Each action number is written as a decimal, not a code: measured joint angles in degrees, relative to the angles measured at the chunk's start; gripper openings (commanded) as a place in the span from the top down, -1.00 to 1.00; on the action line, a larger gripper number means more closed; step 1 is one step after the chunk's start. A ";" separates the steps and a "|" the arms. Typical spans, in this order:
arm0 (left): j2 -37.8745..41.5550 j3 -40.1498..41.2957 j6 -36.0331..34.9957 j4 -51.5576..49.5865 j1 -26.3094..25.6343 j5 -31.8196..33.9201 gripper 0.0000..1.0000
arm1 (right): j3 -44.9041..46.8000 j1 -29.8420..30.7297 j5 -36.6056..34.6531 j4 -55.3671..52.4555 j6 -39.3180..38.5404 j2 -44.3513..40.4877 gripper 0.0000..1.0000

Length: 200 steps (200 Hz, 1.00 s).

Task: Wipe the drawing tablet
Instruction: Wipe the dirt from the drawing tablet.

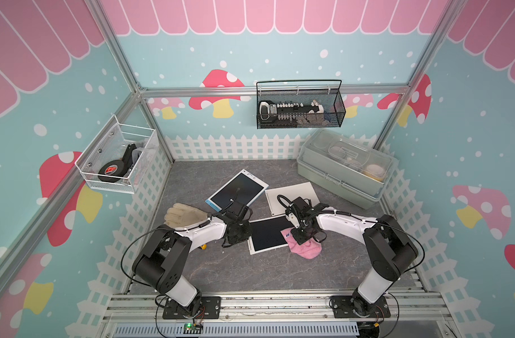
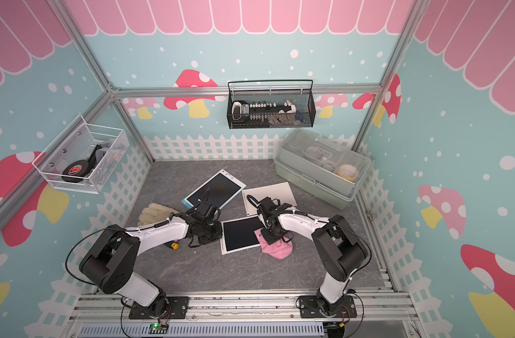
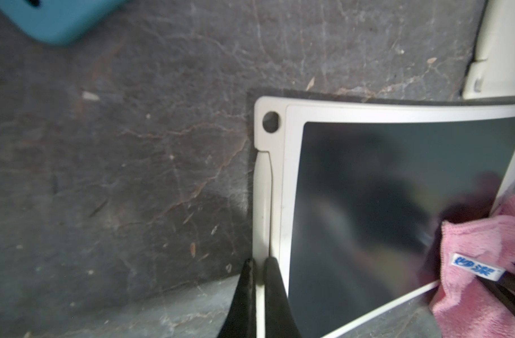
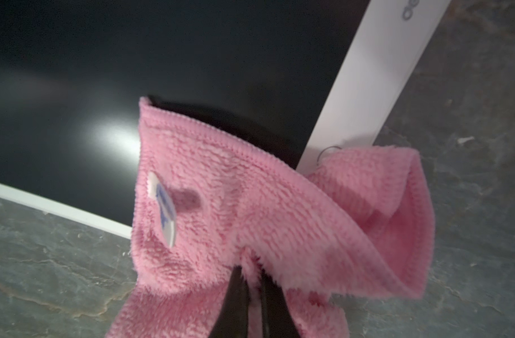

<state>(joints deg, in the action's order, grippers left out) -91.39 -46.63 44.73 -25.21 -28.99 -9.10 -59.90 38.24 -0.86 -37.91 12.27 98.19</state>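
Note:
The drawing tablet [image 1: 266,237], dark screen in a white frame, lies flat in the middle of the table in both top views [image 2: 240,234]. My left gripper [image 3: 260,264] is shut on the tablet's white left edge strip, its black fingers pinching it from both sides. A pink cloth [image 4: 250,204] with a small white and blue label rests over the tablet's near right corner and onto the table. My right gripper [image 4: 251,272] is shut on a fold of that cloth [image 1: 307,248]. The screen [image 3: 382,204] looks plain dark with reflections.
A blue-framed tablet [image 1: 237,191] and a white board [image 1: 292,194] lie just behind. A beige glove [image 1: 186,215] lies at the left, with a small yellow object [image 1: 204,246] under the left arm. A lidded plastic box [image 1: 344,169] stands at the back right. Wire baskets [image 1: 300,105] hang on the walls.

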 measured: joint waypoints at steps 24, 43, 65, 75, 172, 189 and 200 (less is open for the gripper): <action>-0.02 -0.02 0.00 0.00 0.00 -0.04 0.95 | -1.75 4.31 -1.77 -1.16 0.15 1.57 1.00; -0.07 -0.04 0.00 -0.02 0.00 -0.07 0.95 | -1.53 3.63 -0.94 -1.05 0.48 1.44 1.00; -0.24 -0.24 0.02 0.00 0.00 -0.15 0.95 | -0.42 -1.33 0.55 -1.05 0.66 0.26 1.00; -0.31 -0.31 0.00 -0.02 -0.02 -0.13 0.95 | -0.26 -3.34 0.44 -1.42 0.63 0.02 1.00; -1.05 -1.03 0.02 -0.02 -0.09 -0.63 0.96 | 0.17 -3.04 1.46 -0.72 1.95 -0.02 1.00; -1.07 -1.03 0.02 -0.02 -0.07 -0.72 0.96 | 0.09 -3.32 2.12 -0.70 2.16 0.00 1.00; -1.07 -1.03 0.00 -0.02 -0.07 -0.74 0.96 | -0.52 -2.01 0.79 -1.09 2.40 0.48 1.00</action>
<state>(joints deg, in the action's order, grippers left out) -92.47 -47.66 44.73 -25.23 -29.06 -9.85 -60.42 36.23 -0.08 -39.00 14.68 98.67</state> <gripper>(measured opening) 0.048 0.052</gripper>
